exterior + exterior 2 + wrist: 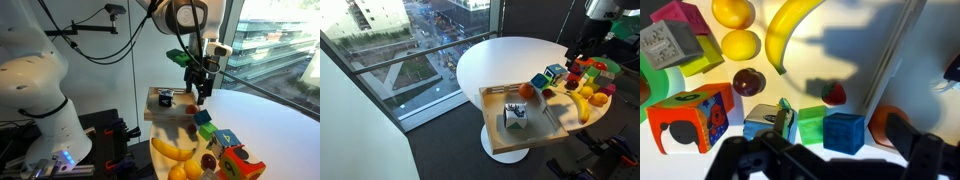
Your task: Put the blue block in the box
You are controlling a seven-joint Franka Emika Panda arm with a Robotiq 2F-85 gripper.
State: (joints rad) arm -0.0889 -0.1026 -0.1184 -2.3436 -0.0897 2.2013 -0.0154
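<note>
Offset check: blue block (844, 132) sits almost centred under my tool (822, 148), jaws spread and empty, green cube (812, 125) just beside the block, so I'd drop nearly straight down.

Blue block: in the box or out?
Out. The blue block sits on the table beside the green cube, outside the box rim.

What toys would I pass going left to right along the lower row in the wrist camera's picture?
Orange picture cube → multicoloured picture cube → green cube → blue block.
</note>
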